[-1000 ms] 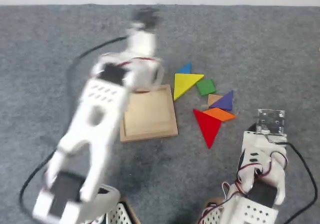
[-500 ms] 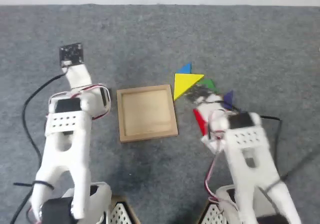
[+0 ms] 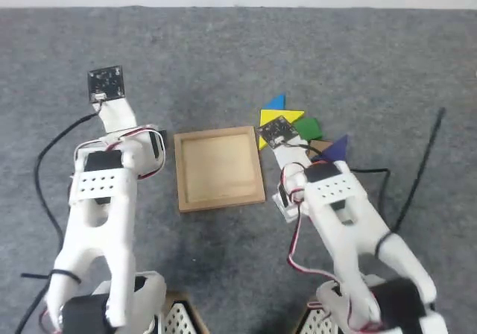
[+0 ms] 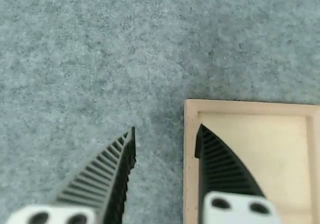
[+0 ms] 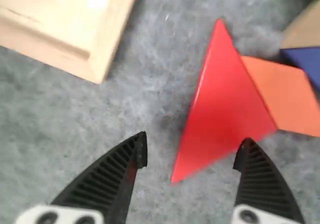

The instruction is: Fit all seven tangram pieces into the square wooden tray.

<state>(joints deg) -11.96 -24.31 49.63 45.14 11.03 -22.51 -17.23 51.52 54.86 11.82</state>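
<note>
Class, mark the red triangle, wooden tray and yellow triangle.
red triangle (image 5: 225,114): right wrist view, its middle.
wooden tray (image 3: 220,168): high view, bare floor.
yellow triangle (image 3: 283,115): high view, visible top part.

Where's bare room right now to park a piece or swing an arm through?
Free: the tray is bare inside; open carpet lies beyond its far rim and before its near rim. Crowded: right of the tray, where the tangram pieces cluster and the right gripper hangs open over the red triangle. The left gripper straddles the tray's left rim.
</note>
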